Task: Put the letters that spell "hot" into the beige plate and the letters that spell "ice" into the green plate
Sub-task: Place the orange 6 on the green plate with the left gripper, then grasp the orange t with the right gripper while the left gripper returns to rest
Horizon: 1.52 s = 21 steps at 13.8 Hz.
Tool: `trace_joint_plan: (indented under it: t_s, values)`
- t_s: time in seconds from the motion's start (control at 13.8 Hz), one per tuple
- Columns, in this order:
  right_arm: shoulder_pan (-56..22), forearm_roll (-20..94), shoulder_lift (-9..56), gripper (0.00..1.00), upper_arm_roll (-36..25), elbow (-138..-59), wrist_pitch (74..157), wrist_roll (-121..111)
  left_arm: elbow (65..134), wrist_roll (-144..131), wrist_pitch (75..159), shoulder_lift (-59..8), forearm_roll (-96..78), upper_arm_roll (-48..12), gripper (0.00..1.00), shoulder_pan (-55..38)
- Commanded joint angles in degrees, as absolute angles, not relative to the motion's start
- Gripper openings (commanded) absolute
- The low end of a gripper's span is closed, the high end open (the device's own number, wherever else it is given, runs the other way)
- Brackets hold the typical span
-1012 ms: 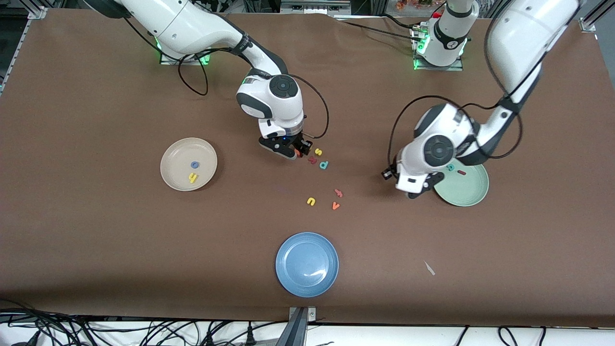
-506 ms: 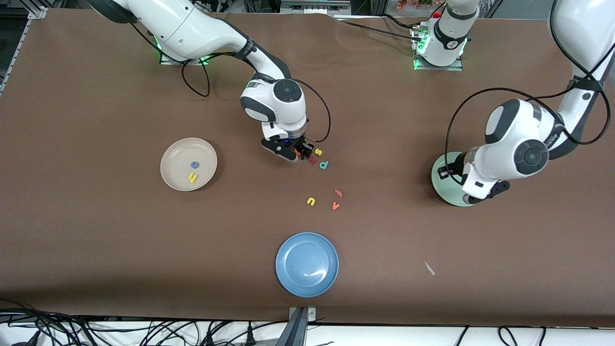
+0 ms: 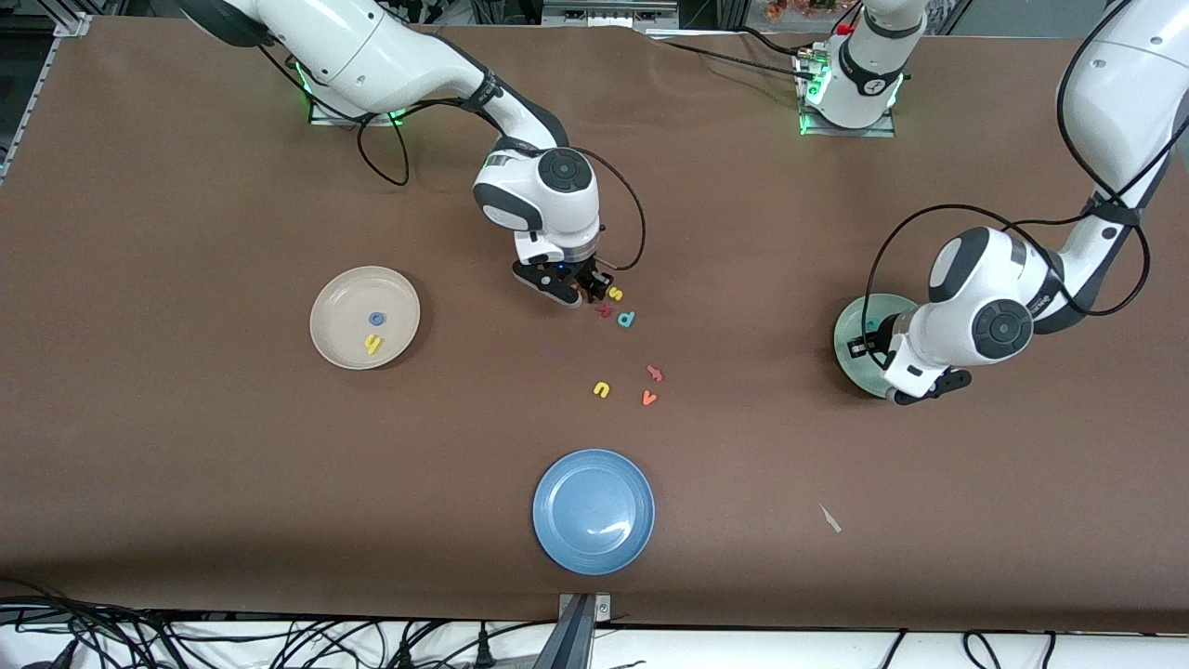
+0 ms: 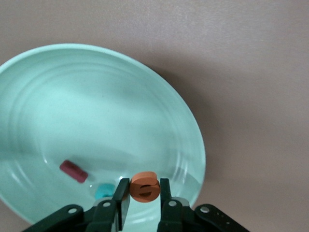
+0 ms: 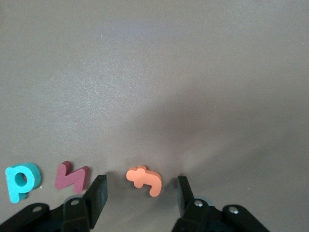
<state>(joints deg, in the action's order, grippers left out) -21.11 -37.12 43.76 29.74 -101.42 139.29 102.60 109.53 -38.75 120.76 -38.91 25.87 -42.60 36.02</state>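
Observation:
My left gripper (image 4: 144,186) is shut on the orange e (image 4: 145,186) and hangs over the green plate (image 4: 96,96), near its rim. The dark red i (image 4: 73,171) and teal c (image 4: 104,191) lie in that plate. My right gripper (image 5: 141,182) stands open, low over the table, with the orange t (image 5: 144,180) lying flat between its fingers. In the front view the beige plate (image 3: 325,302) holds the blue o (image 3: 376,318) and yellow h (image 3: 373,345). There the left hand covers much of the green plate (image 3: 850,325), and the right gripper (image 3: 587,295) hides the t.
A dark red x-like letter (image 5: 71,175), a teal d/p letter (image 5: 20,180) and a yellow s (image 3: 614,295) lie beside the right gripper. Nearer the camera are a salmon letter (image 3: 654,373), a yellow u (image 3: 602,389), an orange v (image 3: 649,398) and a blue plate (image 3: 594,511).
The left hand has swung from beside the green plate to over it, hiding the i in the front view. The right gripper has edged slightly toward the loose letters.

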Motion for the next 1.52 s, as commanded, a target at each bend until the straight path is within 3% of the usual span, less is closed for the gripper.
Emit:
trace_joint_plan:
  t_s: [0.0,0.29,0.65,1.08,1.37,1.45]
  values:
    - [-21.9,-38.7,44.8,0.66,29.4,-99.8,138.5,104.2,109.0,-37.7,120.4,-38.3,27.3,-42.8,1.0,36.4]
    - [-21.9,-38.9,44.8,0.64,29.4,-99.8,138.5,104.2,107.1,-37.9,113.5,-30.1,26.8,-44.1,1.0,36.1]
    - [-21.7,-40.0,44.9,0.58,29.4,-99.8,138.6,104.2,90.7,-33.9,91.2,-28.6,26.5,-49.2,1.0,35.3]
    - [-21.7,-40.8,45.0,0.39,29.4,-99.8,138.6,104.1,75.9,-32.8,80.4,-30.2,26.4,-50.0,1.0,30.5]
    - [-21.6,-40.8,45.1,0.14,29.4,-99.8,138.6,104.1,66.3,-32.8,76.4,-33.5,26.5,-47.6,1.0,26.5]
    - [-21.6,-40.8,45.0,0.12,29.4,-99.8,138.5,104.1,65.8,-32.8,76.5,-33.5,26.5,-47.4,1.0,26.3]
